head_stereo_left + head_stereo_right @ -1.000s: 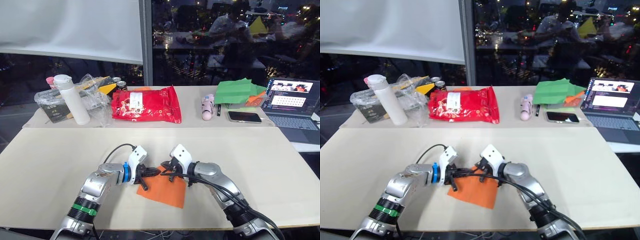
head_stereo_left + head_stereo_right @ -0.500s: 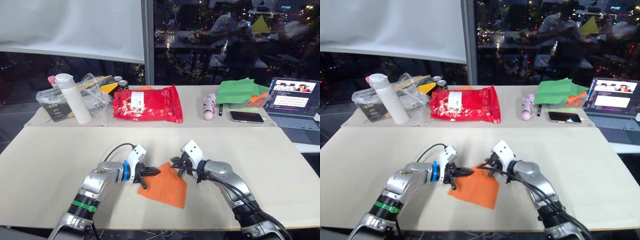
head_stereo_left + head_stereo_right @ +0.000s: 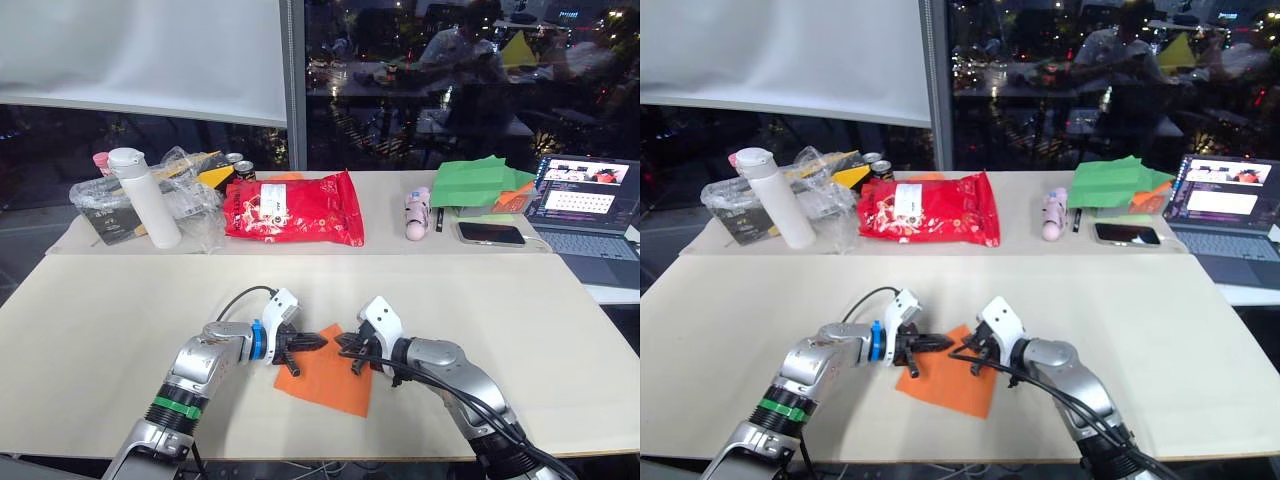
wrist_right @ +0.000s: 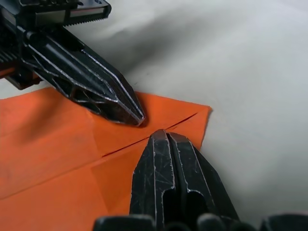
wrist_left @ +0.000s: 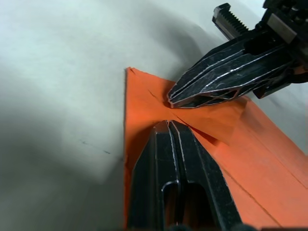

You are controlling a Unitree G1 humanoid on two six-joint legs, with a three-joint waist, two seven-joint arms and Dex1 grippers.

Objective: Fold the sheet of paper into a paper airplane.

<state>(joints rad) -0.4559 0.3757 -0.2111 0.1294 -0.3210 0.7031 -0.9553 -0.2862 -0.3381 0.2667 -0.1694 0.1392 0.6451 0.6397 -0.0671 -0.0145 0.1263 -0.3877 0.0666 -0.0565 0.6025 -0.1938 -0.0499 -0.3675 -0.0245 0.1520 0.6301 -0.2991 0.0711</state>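
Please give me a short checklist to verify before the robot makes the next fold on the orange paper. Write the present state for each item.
1. The orange paper lies flat on the table: ok, apart from its raised top folds.
2. Left pincer is shut, its tip on the paper near the far corner: ok.
3. Right pincer is shut, its tip on the paper beside the left one: ok.
4. The two tips meet at the centre crease without touching each other: ok.
5. The two corner flaps meet evenly along the crease: cannot tell.
6. The red bag and the phone stay far from the work area: ok.
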